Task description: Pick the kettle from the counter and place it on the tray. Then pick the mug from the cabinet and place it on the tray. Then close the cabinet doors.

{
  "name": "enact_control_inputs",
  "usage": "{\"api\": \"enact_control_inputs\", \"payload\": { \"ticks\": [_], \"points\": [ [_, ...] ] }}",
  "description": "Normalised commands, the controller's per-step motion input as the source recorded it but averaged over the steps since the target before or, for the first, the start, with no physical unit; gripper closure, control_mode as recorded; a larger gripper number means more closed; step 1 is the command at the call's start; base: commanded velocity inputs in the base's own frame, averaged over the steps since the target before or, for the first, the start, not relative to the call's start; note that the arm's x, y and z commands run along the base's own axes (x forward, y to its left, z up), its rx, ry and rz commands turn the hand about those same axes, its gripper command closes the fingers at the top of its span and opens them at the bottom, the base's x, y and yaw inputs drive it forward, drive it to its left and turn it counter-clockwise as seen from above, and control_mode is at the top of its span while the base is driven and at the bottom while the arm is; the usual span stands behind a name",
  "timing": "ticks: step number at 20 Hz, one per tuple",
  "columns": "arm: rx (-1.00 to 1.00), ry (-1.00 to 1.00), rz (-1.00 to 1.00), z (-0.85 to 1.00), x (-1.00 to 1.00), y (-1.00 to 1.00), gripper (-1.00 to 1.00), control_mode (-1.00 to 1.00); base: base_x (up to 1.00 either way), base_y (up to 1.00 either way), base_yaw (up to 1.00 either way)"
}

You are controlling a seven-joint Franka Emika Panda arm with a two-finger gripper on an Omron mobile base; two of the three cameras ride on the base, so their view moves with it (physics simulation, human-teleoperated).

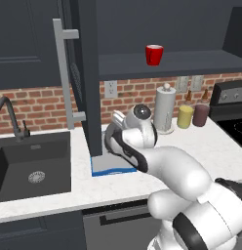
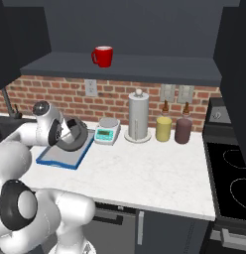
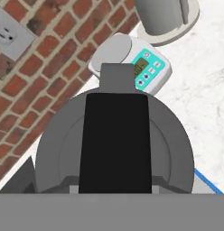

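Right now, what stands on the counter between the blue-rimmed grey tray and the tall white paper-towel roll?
The small white-and-teal kitchen scale stands between the blue-rimmed grey tray and the tall white paper-towel roll, as the right base view shows.

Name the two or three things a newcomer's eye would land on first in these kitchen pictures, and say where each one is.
The bright red mug stands alone on the dark shelf of the open cabinet, above the brick wall. Below it, the white arm reaches over the blue-rimmed tray on the counter; the hand view looks down on the grey kettle with its black handle. A white-and-teal scale sits beside the tray.
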Motion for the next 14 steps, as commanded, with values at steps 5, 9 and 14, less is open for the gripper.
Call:
{"api": "enact_control_inputs", "payload": {
  "ticks": [5,9,14],
  "points": [
    [0.00,0.07,0.00,-0.12,0.49,0.16,1.00,-1.00,0.00,0.00,0.00],
    [0.00,0.00,0.00,-0.17,0.48,0.16,1.00,-1.00,0.00,0.00,0.00],
    [-0.02,0.00,0.00,-0.22,0.37,0.25,1.00,-1.00,0.00,0.00,0.00]
  ]
}}
